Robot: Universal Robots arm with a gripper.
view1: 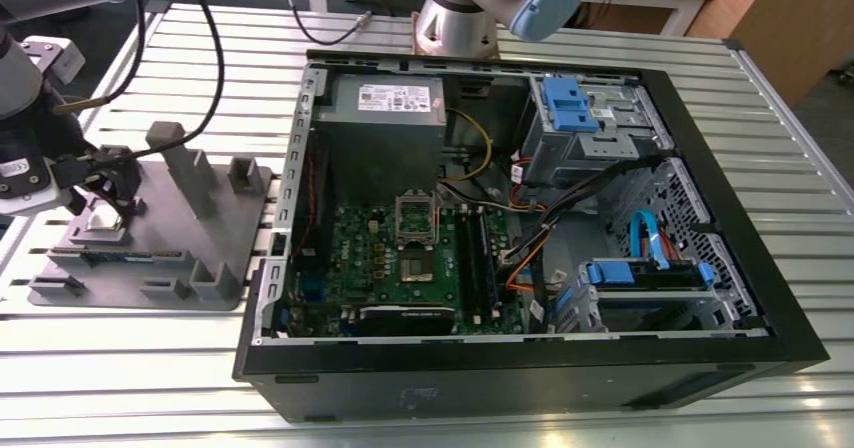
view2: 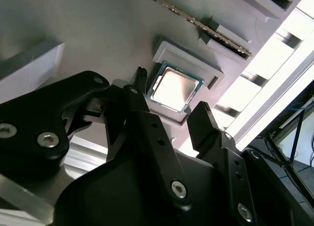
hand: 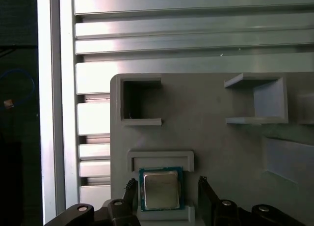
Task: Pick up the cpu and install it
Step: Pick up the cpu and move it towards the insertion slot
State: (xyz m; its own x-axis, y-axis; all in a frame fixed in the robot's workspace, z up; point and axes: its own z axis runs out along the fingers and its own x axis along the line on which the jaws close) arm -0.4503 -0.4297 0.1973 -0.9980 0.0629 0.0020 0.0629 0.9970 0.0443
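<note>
The cpu (view2: pixel 174 88) (hand: pixel 160 188), a small square chip with a pale metal top, lies flat in a shallow pocket of the grey fixture plate (view1: pixel 200 238) at the exterior view's left. In that view the cpu (view1: pixel 100 224) sits just under the black fingers. My gripper (view1: pixel 107 200) (view2: pixel 171 91) (hand: pixel 167 182) is open and hangs over the chip, one finger on each side, with a gap between each fingertip and the chip's edge. The motherboard (view1: pixel 400 258) lies inside the open computer case, and its socket (view1: pixel 416 218) stands open near the middle.
Upright grey blocks (view1: pixel 187 173) rise from the fixture plate close to my fingers. A memory stick (view2: pixel 196 22) lies in a slot of the plate. The black computer case (view1: pixel 534 368) takes the middle, with cables (view1: pixel 534 248) and blue drive bays (view1: pixel 574 108) inside. The slotted metal table (view1: pixel 134 368) lies underneath.
</note>
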